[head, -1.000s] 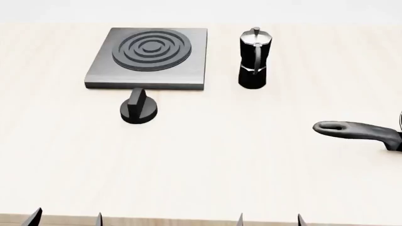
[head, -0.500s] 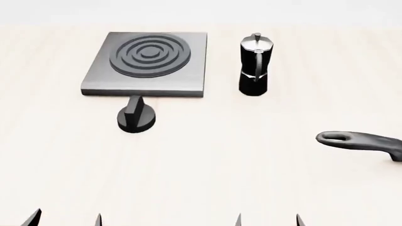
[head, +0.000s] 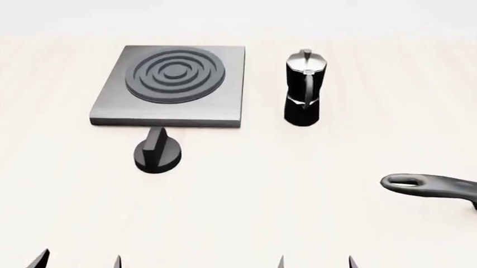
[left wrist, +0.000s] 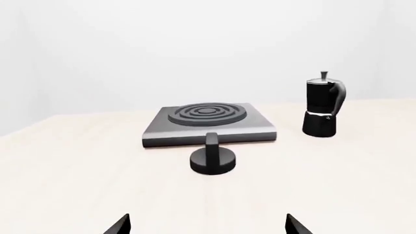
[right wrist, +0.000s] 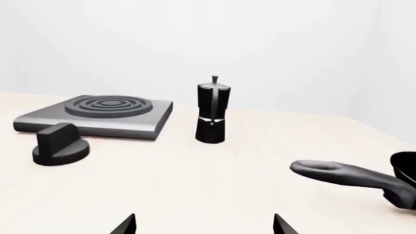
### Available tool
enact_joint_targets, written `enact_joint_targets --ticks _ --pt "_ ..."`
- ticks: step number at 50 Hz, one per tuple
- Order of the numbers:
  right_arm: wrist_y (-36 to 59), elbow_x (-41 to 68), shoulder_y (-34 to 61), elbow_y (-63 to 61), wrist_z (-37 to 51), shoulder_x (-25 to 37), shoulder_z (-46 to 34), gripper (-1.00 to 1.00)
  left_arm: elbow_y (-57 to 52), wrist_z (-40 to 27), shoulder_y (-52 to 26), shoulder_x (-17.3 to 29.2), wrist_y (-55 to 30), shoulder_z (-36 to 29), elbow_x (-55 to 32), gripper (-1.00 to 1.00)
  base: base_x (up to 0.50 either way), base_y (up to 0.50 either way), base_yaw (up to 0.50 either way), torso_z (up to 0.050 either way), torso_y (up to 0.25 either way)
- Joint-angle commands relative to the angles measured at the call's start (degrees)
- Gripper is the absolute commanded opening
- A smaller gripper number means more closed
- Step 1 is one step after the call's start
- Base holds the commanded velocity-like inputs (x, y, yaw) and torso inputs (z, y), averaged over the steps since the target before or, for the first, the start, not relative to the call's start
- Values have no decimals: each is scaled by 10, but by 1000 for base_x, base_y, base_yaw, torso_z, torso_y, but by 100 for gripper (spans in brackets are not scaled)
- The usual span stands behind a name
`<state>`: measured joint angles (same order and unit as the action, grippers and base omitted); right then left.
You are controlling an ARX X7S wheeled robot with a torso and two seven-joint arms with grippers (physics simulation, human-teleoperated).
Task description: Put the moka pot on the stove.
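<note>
At the far left of the table (head: 238, 212) lies the stove (head: 168, 85), a flat grey plate with a ringed burner in its middle, nothing standing on it; just near of its front edge sits a squat black dial knob (head: 157, 152), apart from the plate though close to it. Near the table's front edge the left gripper (head: 80, 259) shows only two dark fingertips, spread apart and holding nothing, well apart from everything else. Further right, the moka pot (head: 303, 87) stands upright on the bare table, just beside the stove's right edge but not touching it; its silvery lid and knob are on top and its curved handle faces the near side. The right gripper (head: 316, 259) likewise shows two fingertips set wide with nothing between them, low at the near edge and well short of the pot. At the far right the long handle of a black pan (head: 425, 186) reaches in from the edge, clear of the pot.

The step in hand looks like the opening approach, with no grasp yet made. The right arm seems the better placed; it would need to reach forward, close around the pot's body or handle, lift, carry left and set it on the burner.
</note>
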<state>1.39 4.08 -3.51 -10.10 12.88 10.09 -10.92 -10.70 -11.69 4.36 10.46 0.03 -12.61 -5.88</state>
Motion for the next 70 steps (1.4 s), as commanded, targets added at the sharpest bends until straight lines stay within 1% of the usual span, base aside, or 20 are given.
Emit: enact_joint_targets --ticks 1,70 --pt "-7 -1 -3 5 -8 -5 8 100 13 9 0 -7 16 11 -3 100 137 0 0 0 0" --pt "-13 24 5 12 14 16 -11 100 20 -17 -12 14 16 -15 -19 100 145 0 0 0 0"
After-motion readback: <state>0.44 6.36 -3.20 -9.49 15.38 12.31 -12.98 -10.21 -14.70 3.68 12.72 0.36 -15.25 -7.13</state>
